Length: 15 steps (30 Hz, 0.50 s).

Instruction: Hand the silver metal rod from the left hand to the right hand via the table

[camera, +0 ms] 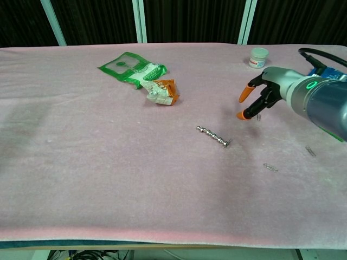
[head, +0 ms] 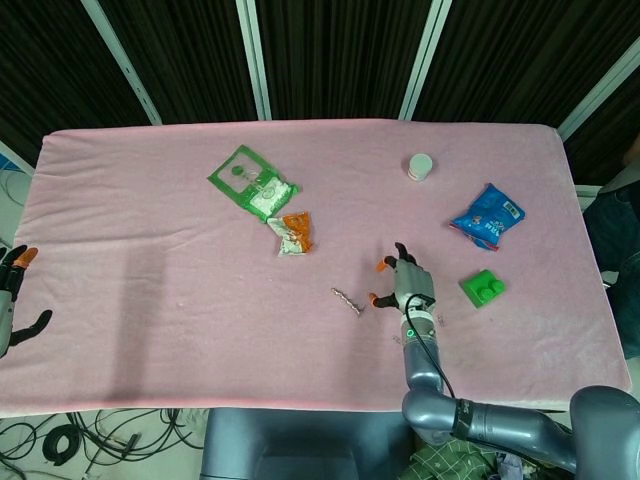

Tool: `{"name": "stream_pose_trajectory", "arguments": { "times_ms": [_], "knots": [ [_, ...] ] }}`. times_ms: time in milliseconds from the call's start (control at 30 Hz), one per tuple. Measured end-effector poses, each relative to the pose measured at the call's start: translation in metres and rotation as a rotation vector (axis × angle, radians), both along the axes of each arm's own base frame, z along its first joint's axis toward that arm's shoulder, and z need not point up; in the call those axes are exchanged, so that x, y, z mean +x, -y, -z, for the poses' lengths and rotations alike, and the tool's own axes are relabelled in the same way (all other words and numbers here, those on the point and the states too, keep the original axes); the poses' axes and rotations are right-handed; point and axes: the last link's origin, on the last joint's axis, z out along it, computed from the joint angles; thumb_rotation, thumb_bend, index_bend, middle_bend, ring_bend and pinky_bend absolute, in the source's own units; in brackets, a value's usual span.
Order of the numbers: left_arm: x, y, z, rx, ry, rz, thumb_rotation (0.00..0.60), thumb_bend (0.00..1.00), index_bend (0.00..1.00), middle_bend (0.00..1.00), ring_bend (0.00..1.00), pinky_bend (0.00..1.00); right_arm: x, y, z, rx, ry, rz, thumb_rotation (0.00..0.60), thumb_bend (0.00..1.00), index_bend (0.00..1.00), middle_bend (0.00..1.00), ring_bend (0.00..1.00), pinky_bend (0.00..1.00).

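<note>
Rod (head: pixel 346 301) lying free on tabletop (head: pixel 150 220) for pickup; my right hand (head: pixel 404 285) beside it, fingers spread, apparently empty; left hand (head: pixel 12 300) open.

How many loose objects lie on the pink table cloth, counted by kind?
Snack packets: 3 (green packet, orange packet, blue packet)
Silver metal rod: 1
White round jar: 1
Green plastic block: 1
Small metal clips: 3 ()
Total: 9

shiny metal rod (camera: pixel 213 136), matt pink cloth (camera: pixel 108 162)
</note>
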Motion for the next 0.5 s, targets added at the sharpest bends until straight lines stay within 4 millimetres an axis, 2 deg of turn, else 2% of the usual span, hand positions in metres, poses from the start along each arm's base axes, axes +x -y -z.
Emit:
{"name": "stream_pose_trajectory", "arguments": {
  "times_ms": [500],
  "knots": [
    [-0.002,-0.001,-0.004,0.023,0.01,-0.009,0.6,0.24,0.1,0.06,0.0,0.0,0.04,0.006,0.04,-0.02,0.0,-0.025,0.6,0.18,0.46,0.02,0.09,0.21]
  ]
}}
